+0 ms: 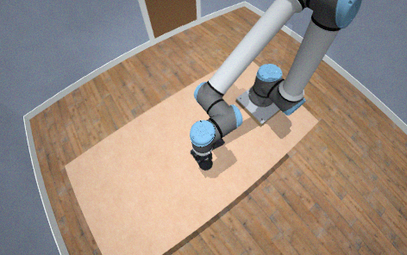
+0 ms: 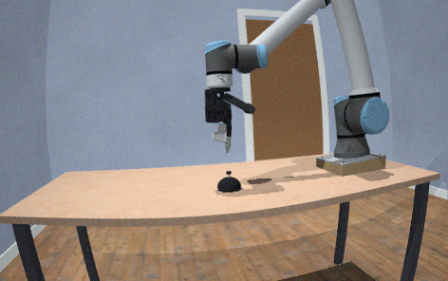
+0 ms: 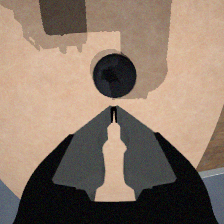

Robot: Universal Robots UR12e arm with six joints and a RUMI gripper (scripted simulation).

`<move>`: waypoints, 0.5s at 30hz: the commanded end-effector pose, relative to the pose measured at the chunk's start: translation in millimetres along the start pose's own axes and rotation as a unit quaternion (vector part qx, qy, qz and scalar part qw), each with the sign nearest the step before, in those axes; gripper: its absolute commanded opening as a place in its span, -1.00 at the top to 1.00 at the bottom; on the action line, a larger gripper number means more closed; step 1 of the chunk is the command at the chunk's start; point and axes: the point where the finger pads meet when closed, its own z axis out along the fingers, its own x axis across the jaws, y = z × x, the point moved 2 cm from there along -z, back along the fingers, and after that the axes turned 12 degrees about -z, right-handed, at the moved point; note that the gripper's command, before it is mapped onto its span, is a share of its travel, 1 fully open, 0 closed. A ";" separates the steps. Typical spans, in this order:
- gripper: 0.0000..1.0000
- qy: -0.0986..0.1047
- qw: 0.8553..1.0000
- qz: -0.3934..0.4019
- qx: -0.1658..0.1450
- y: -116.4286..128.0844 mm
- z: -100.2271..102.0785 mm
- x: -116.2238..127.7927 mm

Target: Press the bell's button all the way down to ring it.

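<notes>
Hanging well above the wooden table (image 2: 119, 199), the gripper (image 2: 227, 142) has its jaws pressed together on nothing. From the side, a black bell (image 2: 229, 184) sits on the table below it, button (image 2: 228, 173) up. Overhead, the wrist hides the bell; the wrist camera shows its dome (image 3: 114, 75) just ahead of the fingertips.

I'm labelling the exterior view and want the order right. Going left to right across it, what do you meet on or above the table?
The shut gripper hanging above the table → the black bell just right of it, on the table top → the door behind → the arm's base plate.
</notes>
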 end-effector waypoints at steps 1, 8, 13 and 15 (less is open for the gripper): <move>1.00 0.000 1.000 0.000 -0.001 0.5 2.4 -0.1; 1.00 0.000 1.000 0.000 -0.001 0.1 14.1 -0.1; 1.00 0.000 1.000 0.000 -0.001 -0.2 23.8 -0.1; 1.00 0.000 1.000 0.000 -0.001 -0.3 27.7 -0.1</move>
